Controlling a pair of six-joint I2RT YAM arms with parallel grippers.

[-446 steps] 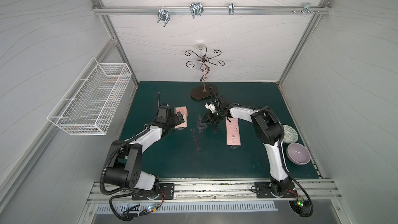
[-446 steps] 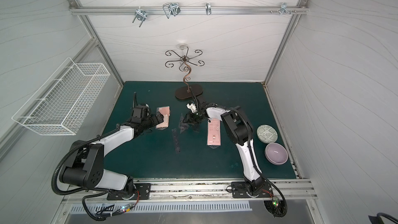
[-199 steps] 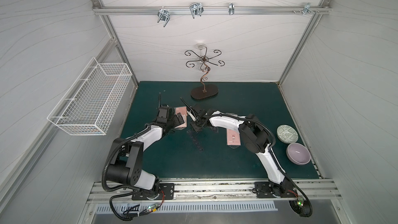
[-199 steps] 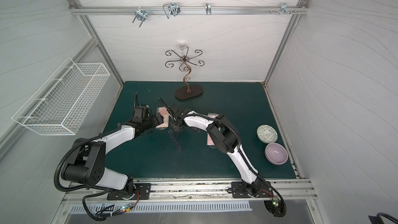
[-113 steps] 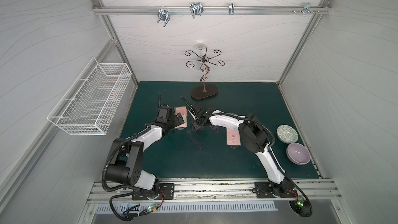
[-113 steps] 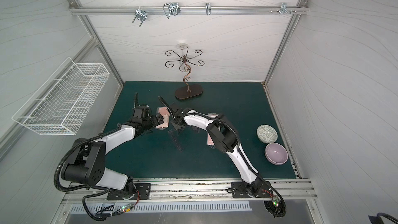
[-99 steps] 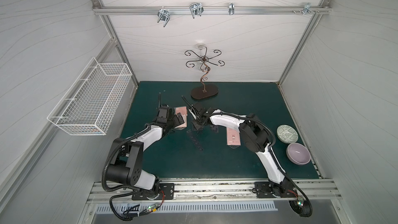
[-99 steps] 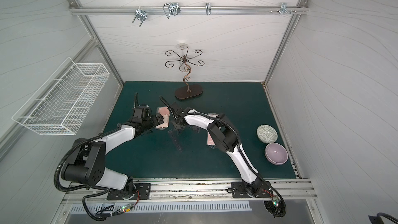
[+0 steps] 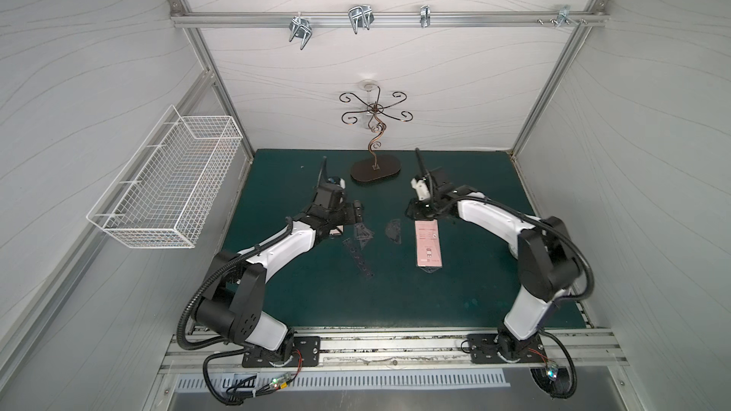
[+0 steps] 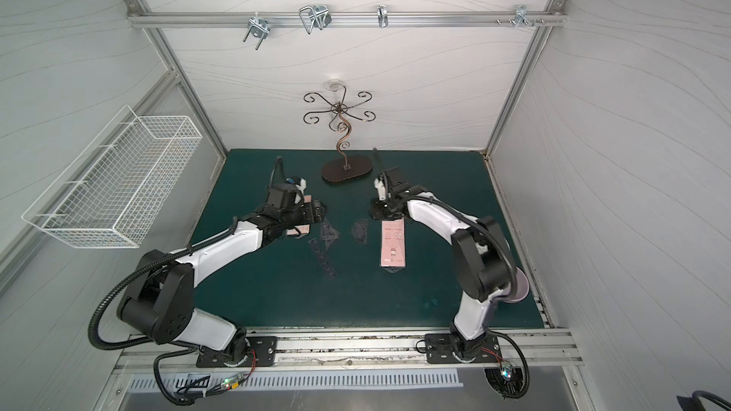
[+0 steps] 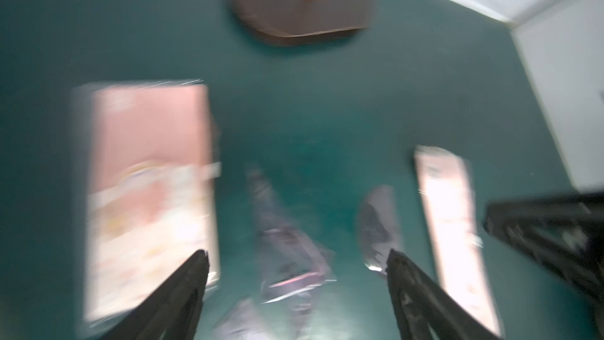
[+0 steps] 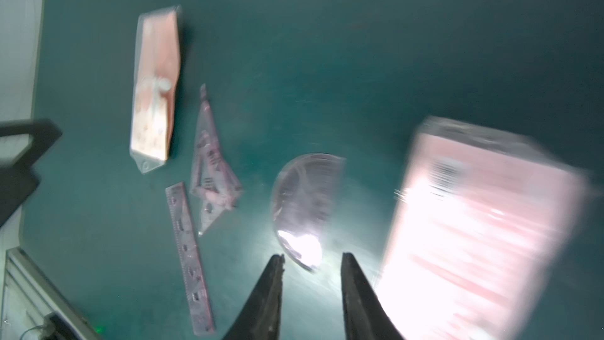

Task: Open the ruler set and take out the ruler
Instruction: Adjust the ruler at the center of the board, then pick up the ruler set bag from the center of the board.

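- Two grippers sit low over the green mat (image 9: 395,302), and neither holds anything.
- Left gripper (image 11: 294,256): fingers (image 11: 189,282) spread wide, with only mat and clear plastic pieces showing below the gap. Its wrist view is badly blurred.
- Right gripper (image 12: 312,258): fingers (image 12: 271,289) a narrow gap apart, bare mat between them. The tips are close to the edge of the protractor (image 12: 307,197). I cannot tell whether they touch it.
- Ruler (image 9: 358,256): out of its packet and flat on the mat between the two arms, nearer the left one. It is clear plastic and faint against the green in both top views.
- Set squares (image 9: 362,231): two clear triangles, overlapping, just beside the ruler's far end and near the left gripper.
- The protractor lies flat between the set squares and the pink card (image 9: 427,247).
- The pink card is flat with its printed side up, and its far end is under the right gripper.
- Pink packet (image 12: 155,93): on the mat by the left gripper, mostly hidden under the left arm in both top views.
- Metal stand (image 9: 374,170) with curled hooks, at the back of the mat, between and beyond the two grippers.
- Wire basket (image 9: 170,187): white, hung on the left wall, well apart from the work.
- Bowl (image 10: 522,286): pale purple, at the right edge of the mat, mostly hidden behind the right arm.
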